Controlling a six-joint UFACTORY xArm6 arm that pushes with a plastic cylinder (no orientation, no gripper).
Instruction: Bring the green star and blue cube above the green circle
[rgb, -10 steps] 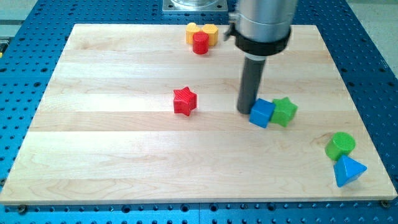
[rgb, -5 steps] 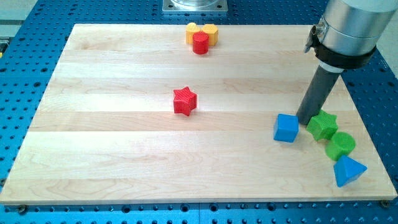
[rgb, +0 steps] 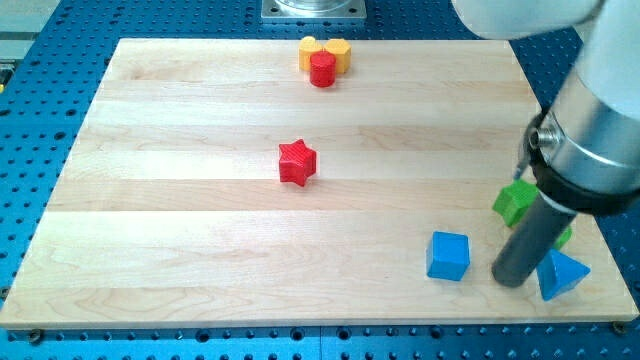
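My tip (rgb: 511, 281), the lower end of a bare dark rod with no jaws to open or close, rests on the wooden board (rgb: 200, 250) near its lower right corner. The blue cube (rgb: 448, 256) sits just to the tip's left, the green star (rgb: 514, 201) lies just above it and partly behind the rod, and only a sliver of the green circle (rgb: 565, 238) shows past the rod's right side. A blue triangle (rgb: 559, 274) lies just right of the tip, while a red star (rgb: 297, 162), a red cylinder (rgb: 322, 69) and a yellow block (rgb: 336, 50) lie well away toward the upper left.
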